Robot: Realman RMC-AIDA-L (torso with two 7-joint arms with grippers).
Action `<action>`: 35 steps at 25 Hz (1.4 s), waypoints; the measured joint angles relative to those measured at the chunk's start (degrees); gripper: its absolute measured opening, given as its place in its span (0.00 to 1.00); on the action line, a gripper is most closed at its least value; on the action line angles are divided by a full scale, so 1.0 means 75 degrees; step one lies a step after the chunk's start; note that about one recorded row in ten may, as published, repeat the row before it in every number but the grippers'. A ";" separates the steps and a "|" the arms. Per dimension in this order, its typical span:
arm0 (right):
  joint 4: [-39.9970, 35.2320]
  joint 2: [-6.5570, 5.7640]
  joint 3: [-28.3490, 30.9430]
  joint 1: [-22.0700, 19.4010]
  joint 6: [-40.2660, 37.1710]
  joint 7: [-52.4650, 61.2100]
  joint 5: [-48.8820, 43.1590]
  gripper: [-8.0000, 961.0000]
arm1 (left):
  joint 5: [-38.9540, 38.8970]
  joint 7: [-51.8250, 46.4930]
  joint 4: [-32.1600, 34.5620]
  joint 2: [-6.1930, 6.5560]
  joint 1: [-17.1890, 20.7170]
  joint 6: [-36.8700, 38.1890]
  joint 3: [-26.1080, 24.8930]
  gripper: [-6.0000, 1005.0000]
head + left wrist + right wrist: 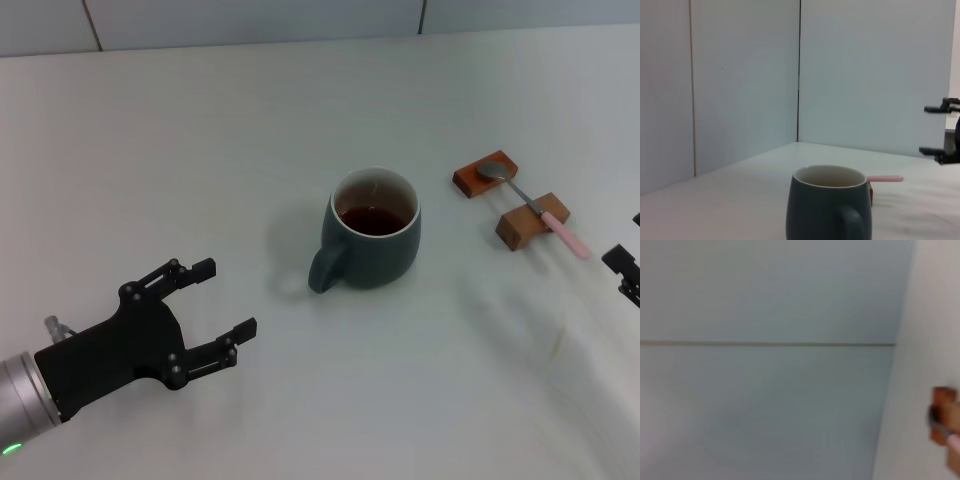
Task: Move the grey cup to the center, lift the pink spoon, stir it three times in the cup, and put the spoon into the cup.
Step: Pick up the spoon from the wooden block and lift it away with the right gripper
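Observation:
The grey cup (pixel 372 238) stands upright mid-table with dark brown liquid inside, its handle (pixel 324 271) turned toward my left gripper; the left wrist view shows it close by (pixel 827 207). The pink spoon (pixel 540 212) lies across two brown wooden blocks to the cup's right, its silver bowl on the far block and its pink handle (pixel 885 178) sticking out past the near one. My left gripper (pixel 226 298) is open and empty, left of and nearer than the cup. My right gripper (pixel 625 268) is at the right edge near the spoon's handle; the left wrist view shows it open (pixel 926 130).
The far wooden block (pixel 485 174) and the near wooden block (pixel 532 222) carry the spoon; one block also shows in the right wrist view (pixel 943 412). The white table (pixel 200 150) ends at pale wall panels behind.

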 joint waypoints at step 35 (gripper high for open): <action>0.0034 -0.0010 -0.0018 0.0694 0.2125 0.0540 -0.0494 0.78 | -0.0080 0.0015 -0.0001 -0.0017 0.0004 -0.0029 -0.0181 0.84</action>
